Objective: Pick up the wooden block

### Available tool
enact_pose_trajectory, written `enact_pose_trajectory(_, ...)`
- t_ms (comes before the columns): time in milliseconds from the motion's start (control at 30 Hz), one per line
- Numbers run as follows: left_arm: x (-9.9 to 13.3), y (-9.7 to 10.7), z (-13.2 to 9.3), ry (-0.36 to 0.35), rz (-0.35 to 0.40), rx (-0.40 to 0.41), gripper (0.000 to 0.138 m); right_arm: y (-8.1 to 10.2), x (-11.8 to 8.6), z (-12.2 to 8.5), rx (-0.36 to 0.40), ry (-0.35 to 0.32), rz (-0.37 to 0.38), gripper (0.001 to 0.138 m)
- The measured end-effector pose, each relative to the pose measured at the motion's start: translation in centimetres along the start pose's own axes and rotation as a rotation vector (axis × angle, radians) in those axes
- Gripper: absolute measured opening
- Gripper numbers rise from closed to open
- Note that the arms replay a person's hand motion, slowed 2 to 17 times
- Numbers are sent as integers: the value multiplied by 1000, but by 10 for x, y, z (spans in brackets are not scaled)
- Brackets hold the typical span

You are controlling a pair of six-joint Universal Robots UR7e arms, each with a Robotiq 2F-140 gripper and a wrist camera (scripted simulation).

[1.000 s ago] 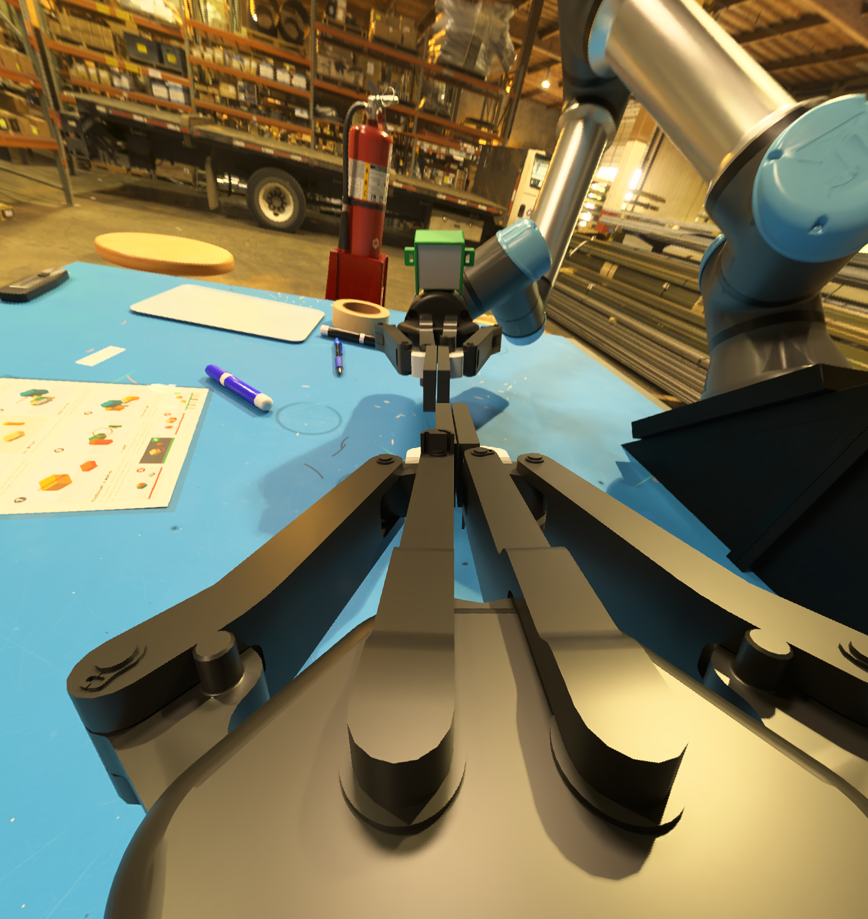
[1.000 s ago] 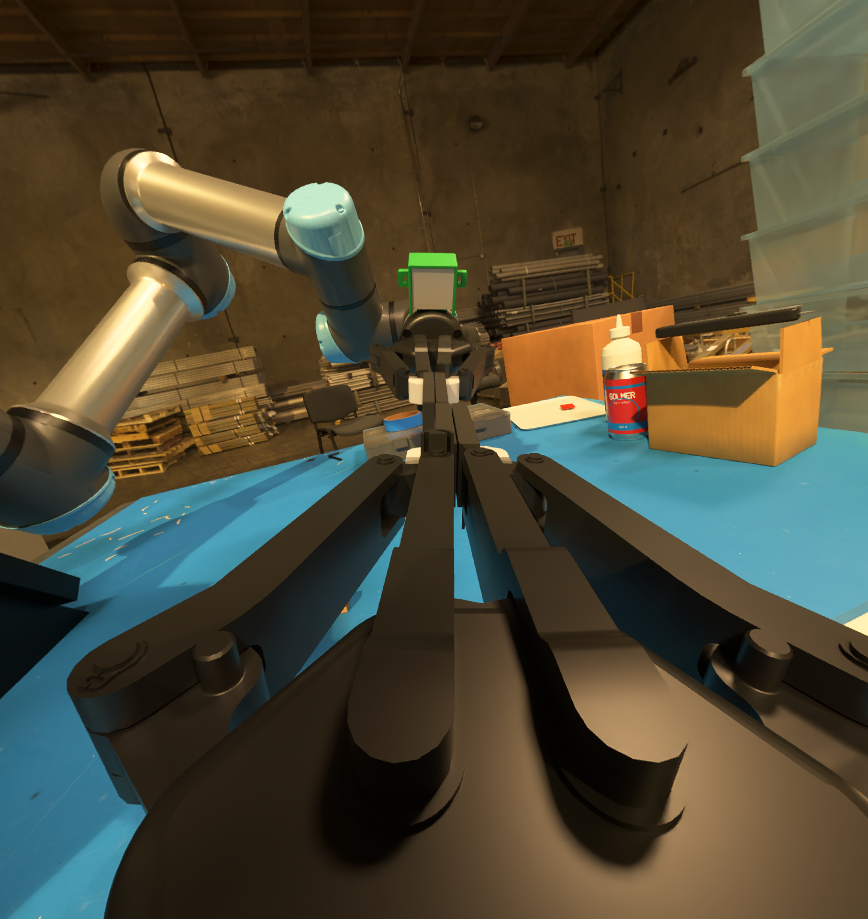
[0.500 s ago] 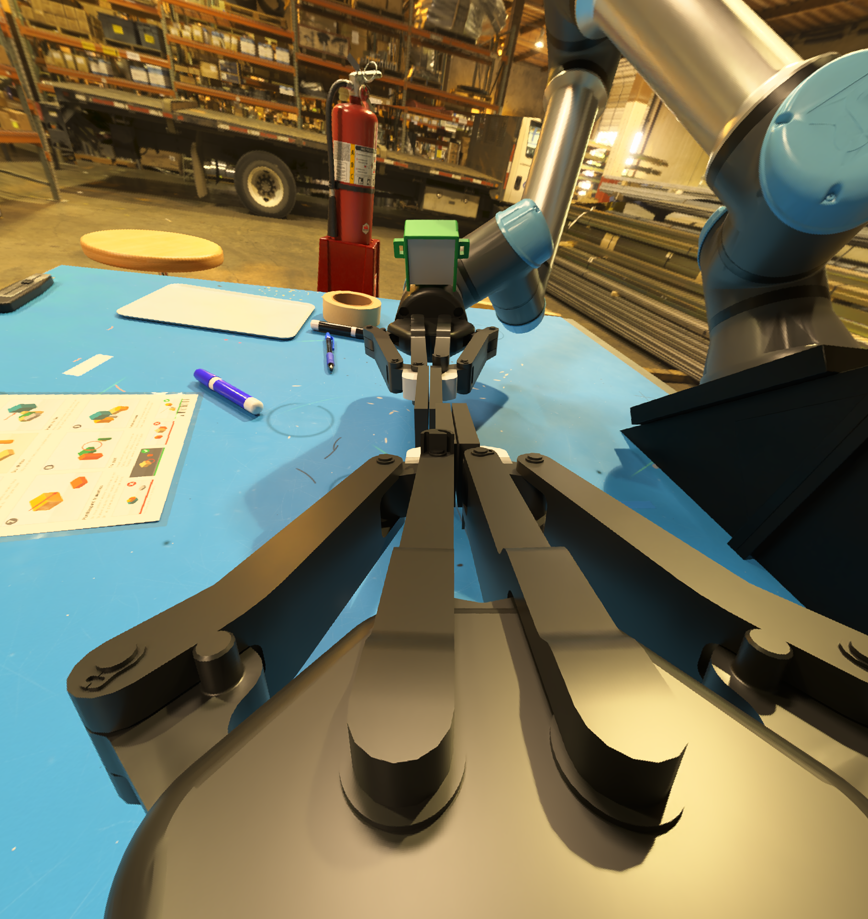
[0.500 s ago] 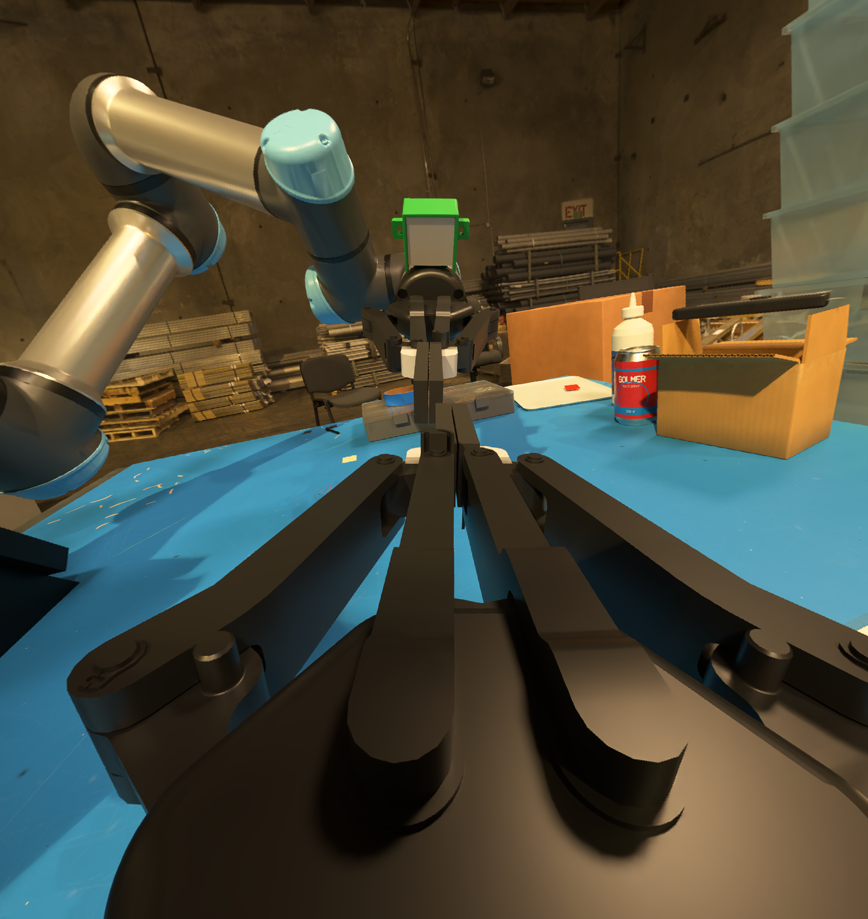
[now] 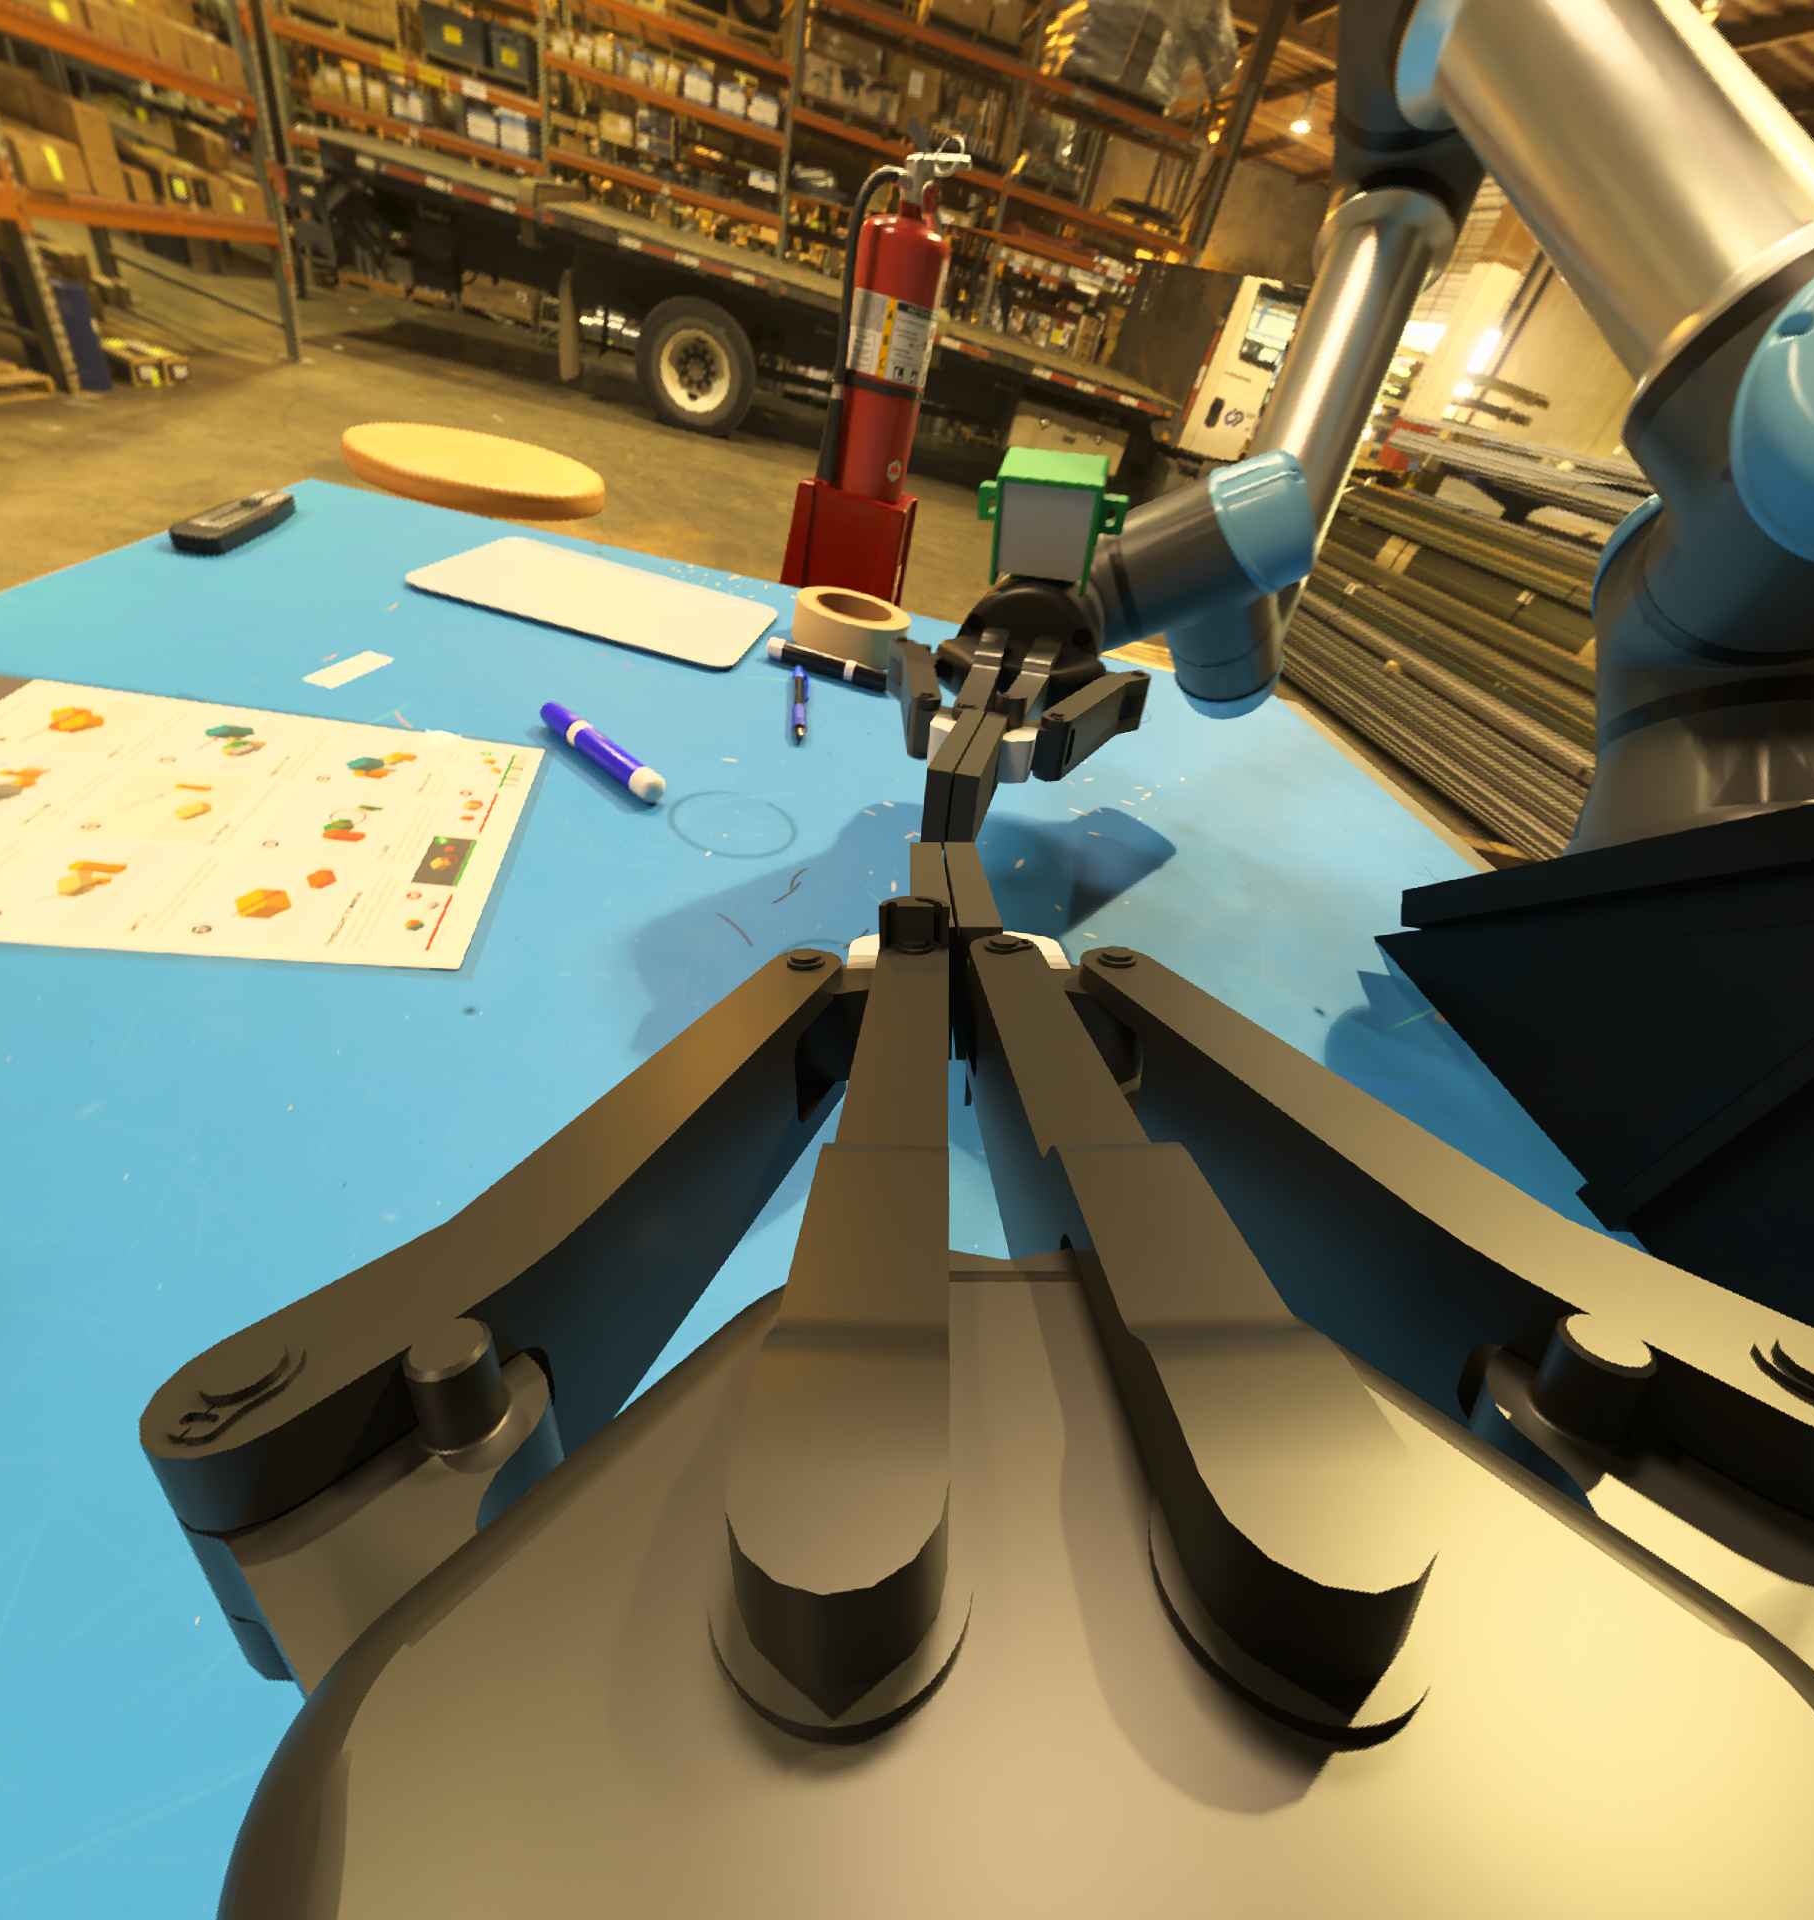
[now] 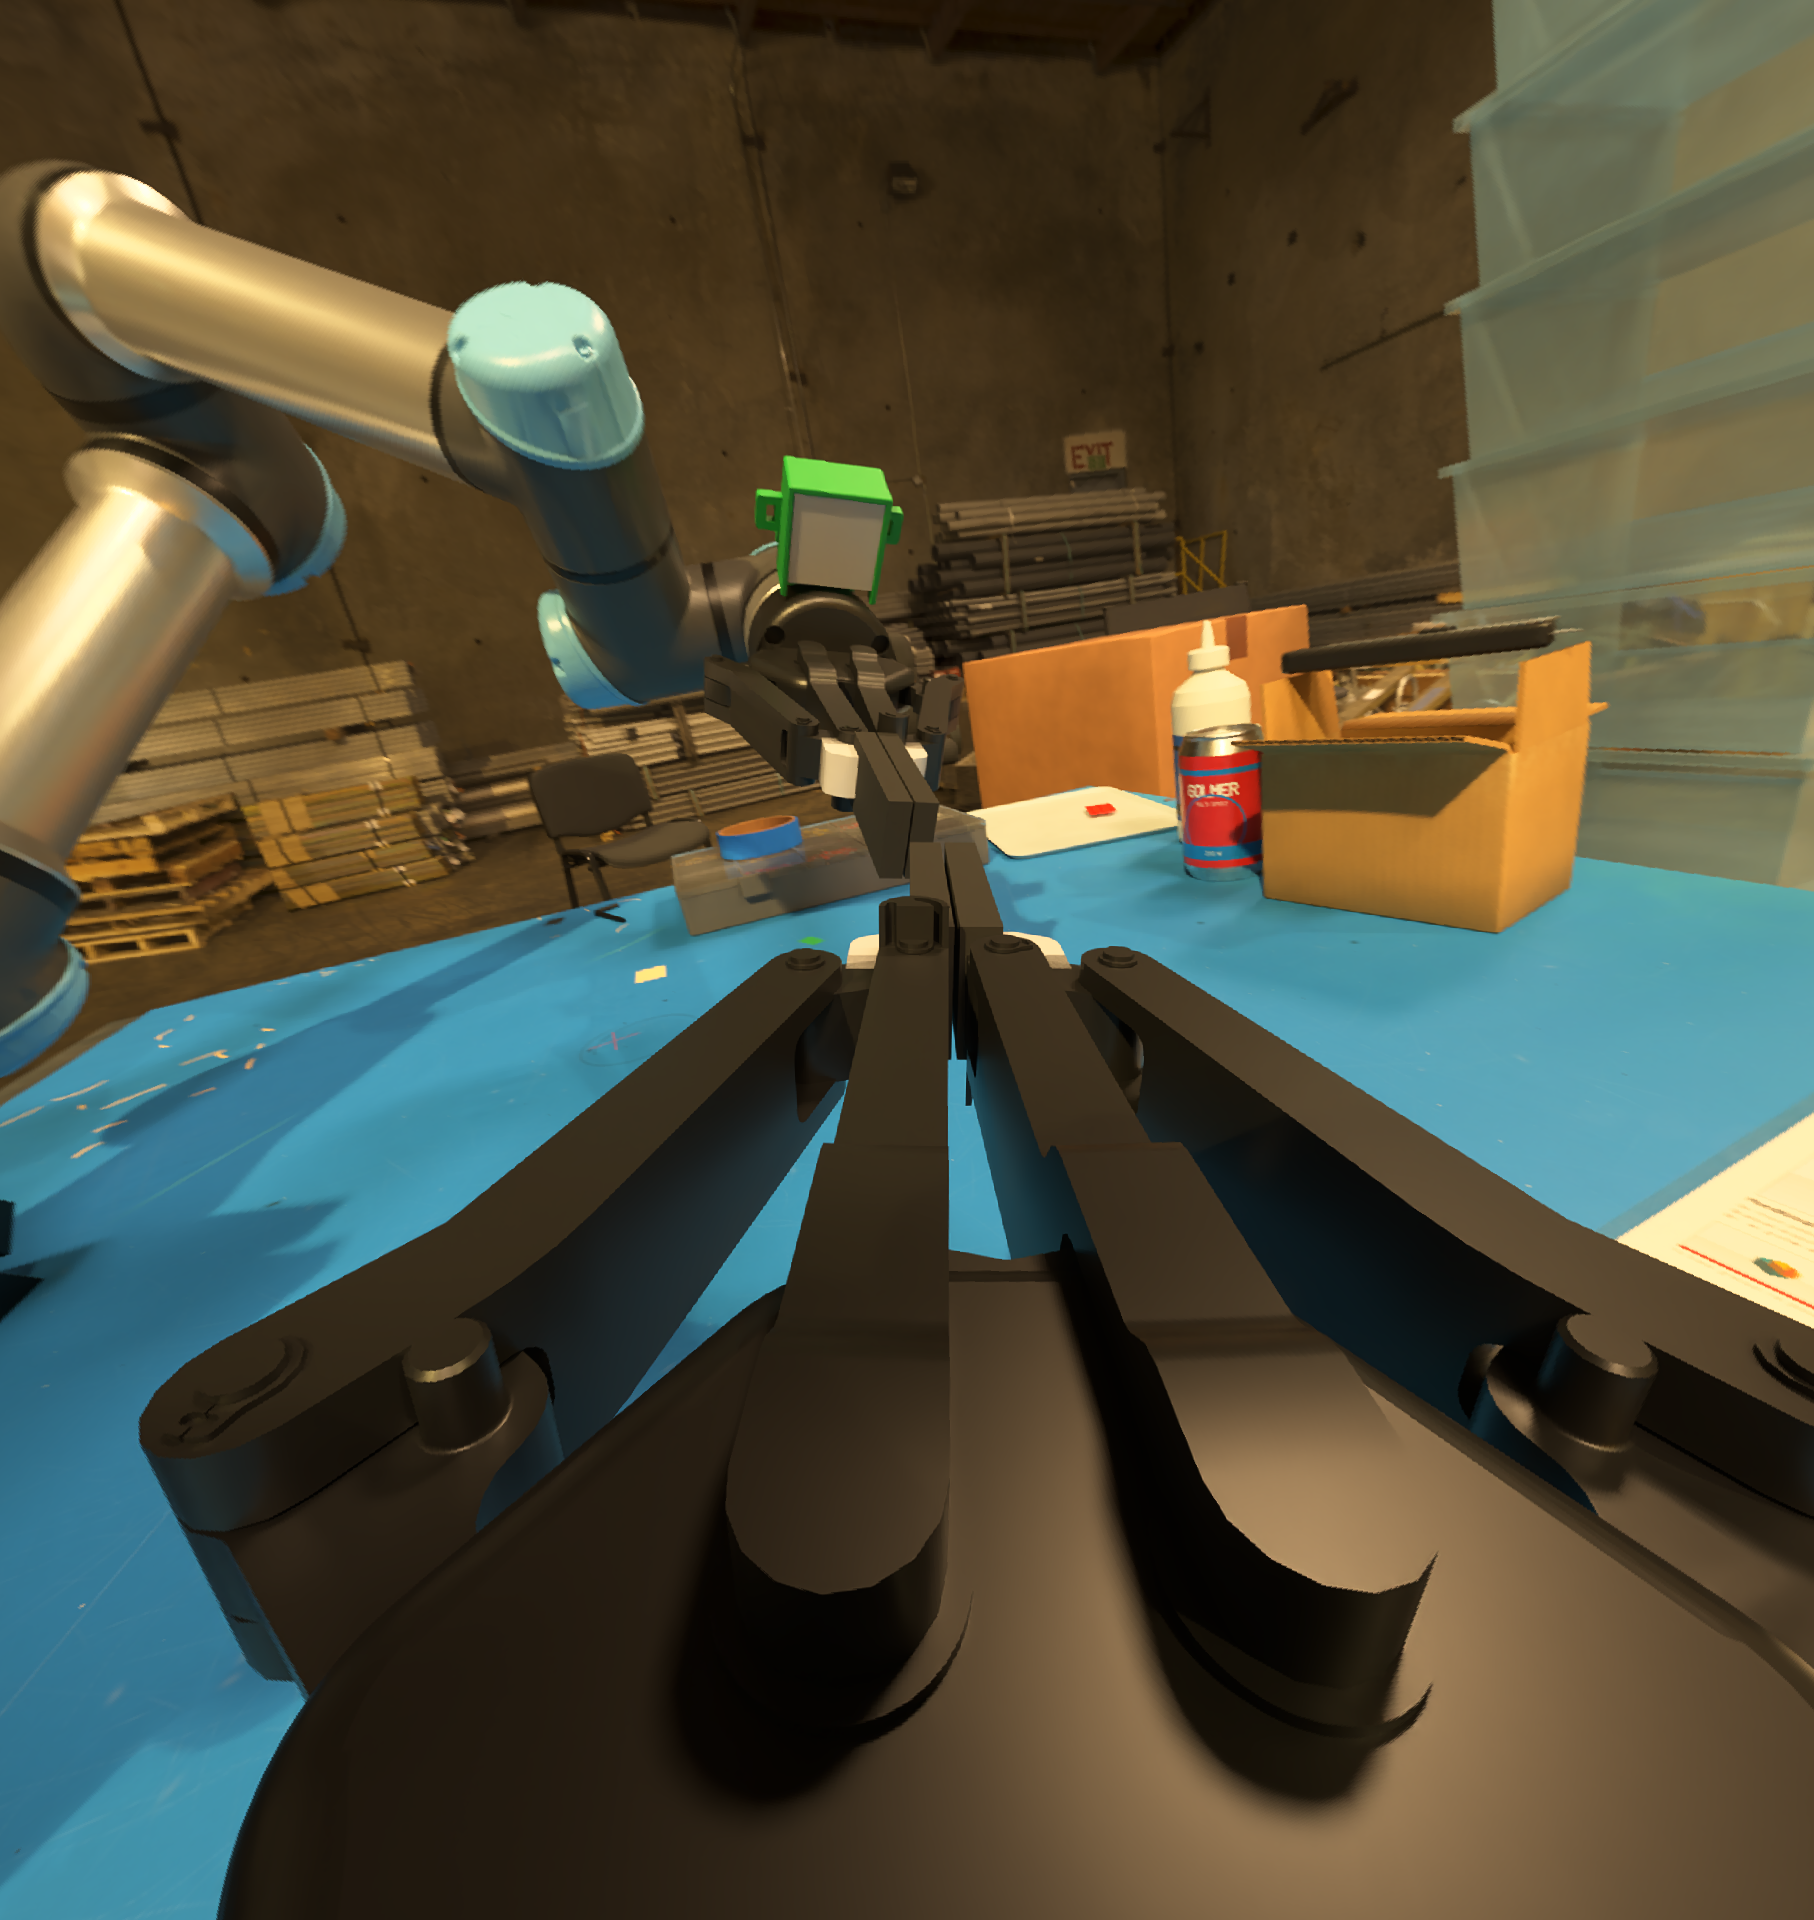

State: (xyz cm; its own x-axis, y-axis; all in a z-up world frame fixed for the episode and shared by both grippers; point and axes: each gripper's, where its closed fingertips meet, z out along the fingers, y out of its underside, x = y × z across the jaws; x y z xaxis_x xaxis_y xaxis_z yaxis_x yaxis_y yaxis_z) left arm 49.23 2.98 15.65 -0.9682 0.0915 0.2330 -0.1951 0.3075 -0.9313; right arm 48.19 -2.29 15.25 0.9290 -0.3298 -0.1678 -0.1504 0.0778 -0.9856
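Observation:
No wooden block shows in either view. My left gripper [image 5: 944, 873] is shut and empty, low over the blue table [image 5: 259, 1143]. My right gripper [image 6: 944, 873] is also shut and empty. The two grippers point at each other with their tips nearly meeting. The right gripper shows in the left wrist view [image 5: 953, 805], tilted, with a green-and-white camera box above it. The left gripper shows in the right wrist view [image 6: 898, 831], tilted the same way. My own gripper bodies hide the table right beneath them.
Left view: printed sheet [image 5: 207, 821], purple marker [image 5: 602, 750], pen [image 5: 799, 703], tape roll [image 5: 849, 621], white tray [image 5: 591, 597], black remote [image 5: 230, 520], round wooden stool top [image 5: 472, 470], fire extinguisher [image 5: 887, 343], black arm base [image 5: 1651, 1018]. Right view: cardboard box [image 6: 1422, 800], red can [image 6: 1217, 816], grey case [image 6: 778, 868].
The left wrist view has rolled slightly, so its scene now leans. Each gripper now looks tilted in the other's view. Both stay shut, tips still close together.

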Motion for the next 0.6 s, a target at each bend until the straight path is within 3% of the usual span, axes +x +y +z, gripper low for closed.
enact_pose_trajectory(133,-14,9,-3,-48,-41,-30,1,2,7,-1,-33,60,-32,9)
enact_pose_trajectory(300,-40,23,-11,-174,-94,-75,1,4,5,0,-88,93,-74,18)
enact_pose_trajectory(433,-56,34,-17,-254,-146,-98,1,8,-6,5,-150,79,-124,20)
enact_pose_trajectory(600,-68,45,-18,-288,-237,-114,1,26,-33,19,-284,6,-166,21)
